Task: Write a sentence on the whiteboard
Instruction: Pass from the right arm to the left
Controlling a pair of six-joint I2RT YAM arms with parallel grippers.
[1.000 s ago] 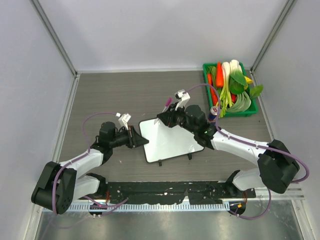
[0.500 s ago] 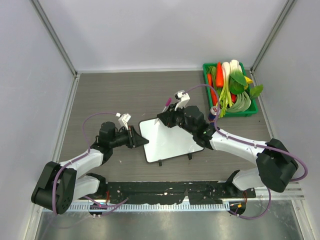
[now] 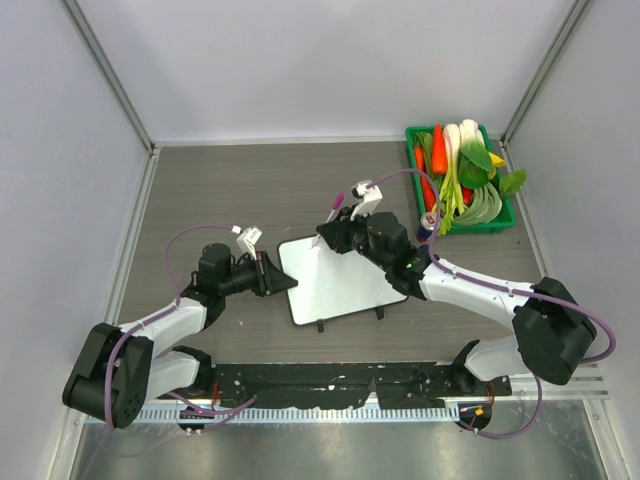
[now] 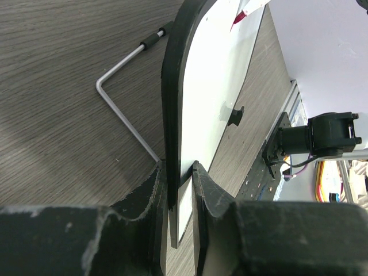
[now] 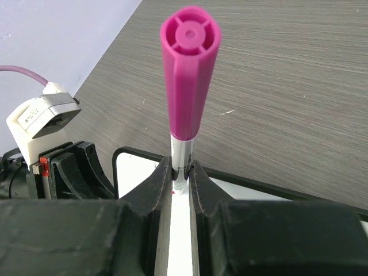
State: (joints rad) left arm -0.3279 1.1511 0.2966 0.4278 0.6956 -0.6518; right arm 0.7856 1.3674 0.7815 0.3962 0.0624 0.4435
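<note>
Change over the last second. My black two-finger right gripper point(image 3: 326, 231), clamped on the pink-capped marker pen point(image 3: 336, 204) at the far edge of the small white rectangular board point(image 3: 340, 282), has shifted slightly. Its white wrist-camera housing point(image 3: 369, 196) now sits a touch further right, and the black elbow joint point(image 3: 548, 335) has drawn slightly left.

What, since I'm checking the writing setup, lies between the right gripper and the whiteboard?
The pink marker, clamped in the right gripper's jaws, tip toward the whiteboard; both wrist views show it.
</note>
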